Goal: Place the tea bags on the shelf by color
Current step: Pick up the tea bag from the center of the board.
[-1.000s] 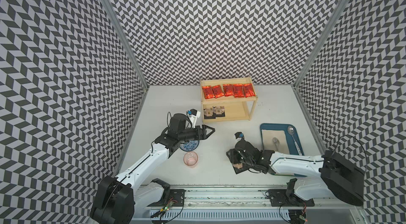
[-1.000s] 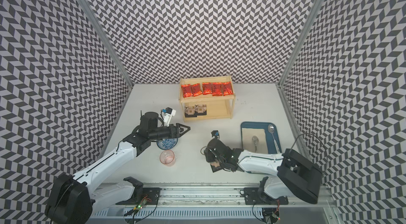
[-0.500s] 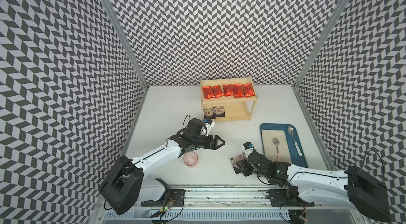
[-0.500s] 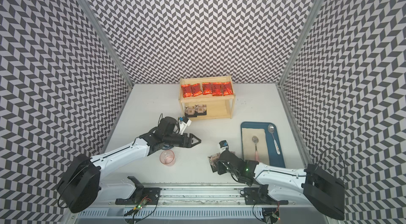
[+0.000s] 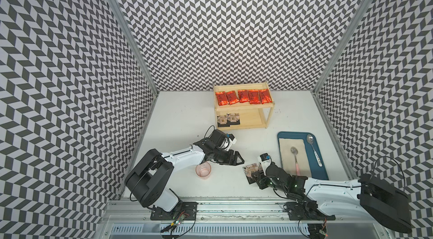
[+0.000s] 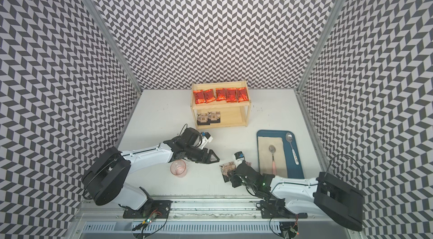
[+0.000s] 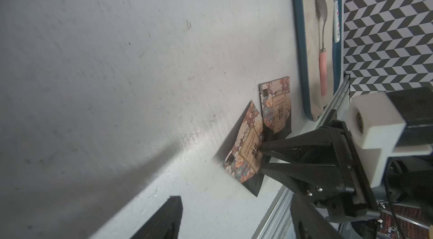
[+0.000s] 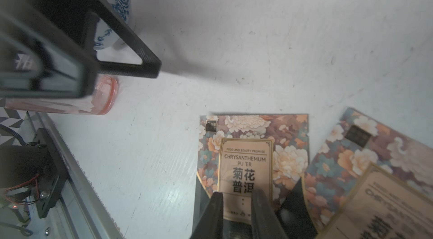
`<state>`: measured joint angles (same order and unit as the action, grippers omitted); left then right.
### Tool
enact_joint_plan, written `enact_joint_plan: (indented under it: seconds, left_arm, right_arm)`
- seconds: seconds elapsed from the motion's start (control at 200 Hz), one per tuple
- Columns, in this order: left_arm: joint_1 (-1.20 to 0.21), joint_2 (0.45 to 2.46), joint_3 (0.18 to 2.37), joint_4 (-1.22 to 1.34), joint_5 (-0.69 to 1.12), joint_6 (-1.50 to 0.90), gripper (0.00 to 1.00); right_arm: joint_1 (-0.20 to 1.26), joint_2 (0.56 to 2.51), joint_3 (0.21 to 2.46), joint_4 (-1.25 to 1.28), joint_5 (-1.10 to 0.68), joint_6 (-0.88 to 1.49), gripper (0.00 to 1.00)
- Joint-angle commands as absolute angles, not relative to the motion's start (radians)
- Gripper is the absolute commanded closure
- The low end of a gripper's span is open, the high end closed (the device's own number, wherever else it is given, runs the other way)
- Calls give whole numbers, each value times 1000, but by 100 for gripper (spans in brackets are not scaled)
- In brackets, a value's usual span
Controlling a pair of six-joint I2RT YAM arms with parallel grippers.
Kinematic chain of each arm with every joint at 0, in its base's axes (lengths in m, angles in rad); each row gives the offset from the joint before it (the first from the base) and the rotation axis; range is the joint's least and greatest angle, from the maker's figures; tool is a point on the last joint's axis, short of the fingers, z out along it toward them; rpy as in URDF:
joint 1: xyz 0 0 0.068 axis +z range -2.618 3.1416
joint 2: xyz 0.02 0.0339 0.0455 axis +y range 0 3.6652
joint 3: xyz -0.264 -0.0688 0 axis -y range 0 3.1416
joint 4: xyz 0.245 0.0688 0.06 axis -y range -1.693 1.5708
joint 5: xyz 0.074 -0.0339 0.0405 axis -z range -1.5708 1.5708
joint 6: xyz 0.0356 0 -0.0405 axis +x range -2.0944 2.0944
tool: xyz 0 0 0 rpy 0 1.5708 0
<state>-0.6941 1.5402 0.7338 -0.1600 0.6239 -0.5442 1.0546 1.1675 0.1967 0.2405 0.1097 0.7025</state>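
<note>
- Front of desk (image 5: 185,120): right tool (image 7: 262,158) has narrow jaws pinching the edge of the near black tea bag (image 7: 243,148). That edge is tipped up off the desk, likely because a flat packet offers no other hold.
- Second black tea bag (image 7: 276,106) lies flat, touching the first.
- Mid-desk: left tool (image 5: 239,160) is wide and empty, hovering by the pink cup (image 5: 203,171), probably clear of the pick.
- Far: shelf (image 5: 243,107). Five red tea bags (image 5: 243,96) fill the top board. Two shelved black tea bags (image 5: 228,118) sit at one end below, so the black ones belong there.
</note>
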Motion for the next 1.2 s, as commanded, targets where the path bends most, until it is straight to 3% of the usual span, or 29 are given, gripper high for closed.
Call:
enact_joint_plan:
  seconds: [0.0, 0.35, 0.721, 1.006, 1.197]
  left_arm:
    - [-698, 1577, 767, -128, 652, -558, 25]
    - [-703, 1687, 762, -89, 609, -581, 36]
    - [-750, 1765, 799, -60, 603, -598, 66]
    - [-752, 1744, 810, -75, 601, -590, 97]
    - [-740, 1694, 833, -102, 591, -575, 100]
  right_arm:
    - [1025, 1233, 213, 345, 81, 676, 76]
    - [948, 1246, 176, 428, -4, 643, 79]
    - [905, 1239, 152, 464, -41, 640, 81]
    - [893, 1216, 157, 467, -36, 652, 82]
    - [884, 1089, 214, 318, 116, 687, 64]
